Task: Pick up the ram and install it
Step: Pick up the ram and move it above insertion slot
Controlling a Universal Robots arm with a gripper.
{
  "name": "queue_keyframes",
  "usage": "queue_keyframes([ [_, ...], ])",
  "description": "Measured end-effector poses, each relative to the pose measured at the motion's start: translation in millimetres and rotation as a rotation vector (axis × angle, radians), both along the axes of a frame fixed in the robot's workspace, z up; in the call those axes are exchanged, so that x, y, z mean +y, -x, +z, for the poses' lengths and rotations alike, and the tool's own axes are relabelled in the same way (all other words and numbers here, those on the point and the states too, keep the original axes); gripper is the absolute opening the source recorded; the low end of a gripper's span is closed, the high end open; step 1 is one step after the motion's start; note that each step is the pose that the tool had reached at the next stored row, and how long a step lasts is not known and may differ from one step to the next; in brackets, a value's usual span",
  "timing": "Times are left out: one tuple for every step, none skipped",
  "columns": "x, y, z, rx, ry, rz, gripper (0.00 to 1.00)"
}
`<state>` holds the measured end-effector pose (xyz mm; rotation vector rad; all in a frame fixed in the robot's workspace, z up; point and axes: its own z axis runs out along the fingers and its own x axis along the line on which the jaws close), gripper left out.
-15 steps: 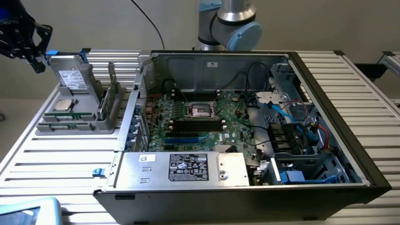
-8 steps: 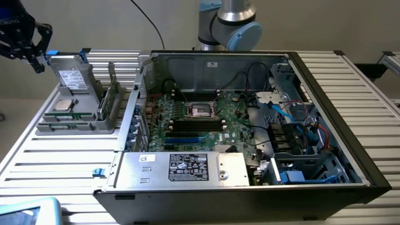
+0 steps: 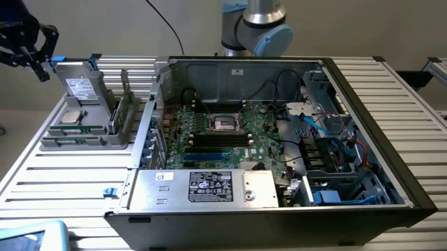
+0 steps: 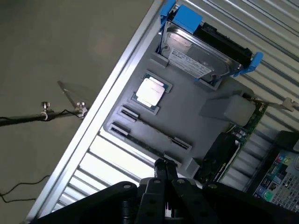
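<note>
Your desk (image 3: pixel 63 172) beside the open computer case (image 3: pixel 237 78)
You have a grey tray (image 4: pixel 205 121) on the slatted top, holding a silver processor chip (image 4: pixel 150 91) lying flat and a hard drive (image 4: pixel 196 58) in blue brackets standing on edge; the case's labelled power supply (image 3: pixel 209 185) sits nearest the camera

Found jaws shut, fingertips (image 4: pixel 160 169) pressed together, nothing gripped between them. Found jaws pointing downward. Found arm (image 3: pixel 255 26) upright, well apart from jaws.
</note>
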<state>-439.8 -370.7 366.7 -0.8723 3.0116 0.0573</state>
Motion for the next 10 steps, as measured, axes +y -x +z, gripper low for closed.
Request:
queue_keyframes([
  [0.0, 0.0, 0.0, 0.0000, 0.0002, 0.018, 0.11],
  [0.0, 0.0, -0.1, -0.0001, 0.0005, 0.036, 0.11],
  [0.0, 0.0, -0.1, 0.0000, 0.0011, 0.054, 0.11],
  [0.0, 0.0, -0.1, 0.0000, 0.0016, 0.073, 0.11],
  [-0.1, 0.0, -0.2, 0.0001, 0.0021, 0.092, 0.11],
  [-0.1, 0.0, -0.2, 0.0001, 0.0026, 0.110, 0.11],
  [-0.1, 0.0, -0.2, 0.0001, 0.0031, 0.127, 0.11],
  [0.0, 0.0, -0.3, 0.0001, 0.0034, 0.145, 0.11],
  [0.0, 0.0, -0.3, 0.0001, 0.0039, 0.163, 0.11],
  [0.0, 0.0, -0.4, 0.0000, 0.0044, 0.183, 0.11],
])
